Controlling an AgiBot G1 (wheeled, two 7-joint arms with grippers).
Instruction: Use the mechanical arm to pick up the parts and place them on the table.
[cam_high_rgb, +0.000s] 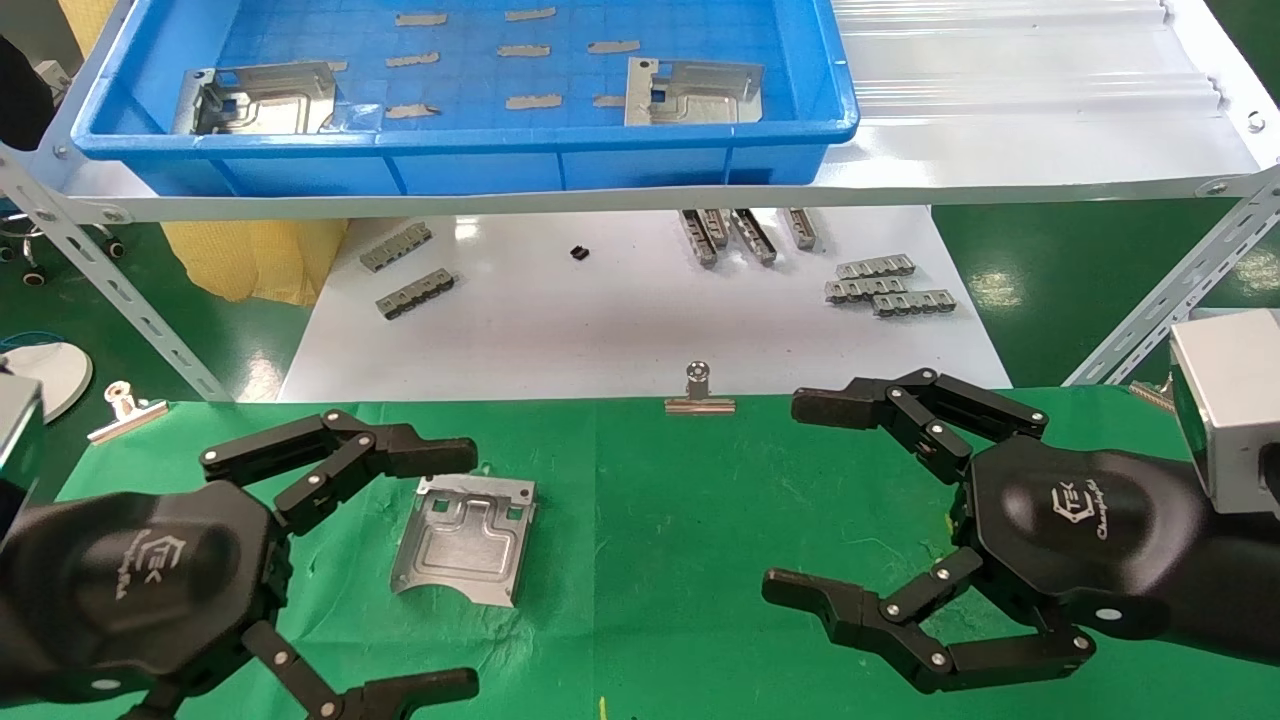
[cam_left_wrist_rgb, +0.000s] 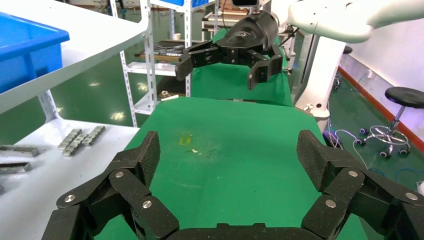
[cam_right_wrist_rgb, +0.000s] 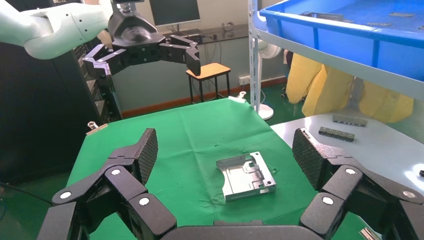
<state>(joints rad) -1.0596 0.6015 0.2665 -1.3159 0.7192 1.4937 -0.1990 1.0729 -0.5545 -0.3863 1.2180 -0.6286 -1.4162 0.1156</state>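
One silver part (cam_high_rgb: 465, 540) lies flat on the green-clothed table (cam_high_rgb: 680, 520), in the head view just beside the upper finger of my left gripper (cam_high_rgb: 445, 570). That gripper is open and empty, high over the cloth at the left. My right gripper (cam_high_rgb: 800, 495) is open and empty over the cloth at the right, well apart from the part. The right wrist view shows the part (cam_right_wrist_rgb: 246, 176) on the cloth beyond my open right gripper (cam_right_wrist_rgb: 227, 152). The left wrist view shows only bare cloth between the open fingers of my left gripper (cam_left_wrist_rgb: 230, 155). Two more parts (cam_high_rgb: 260, 100) (cam_high_rgb: 690, 92) lie in the blue bin (cam_high_rgb: 460, 160).
The bin stands on a white shelf (cam_high_rgb: 1000, 130) above a white board (cam_high_rgb: 620, 310) with grey toothed strips (cam_high_rgb: 885, 285). Grey tape slips (cam_high_rgb: 530, 50) lie in the bin. Binder clips (cam_high_rgb: 698, 390) (cam_high_rgb: 125, 408) sit on the cloth's far edge. A yellow mark (cam_left_wrist_rgb: 185, 140) is on the cloth.
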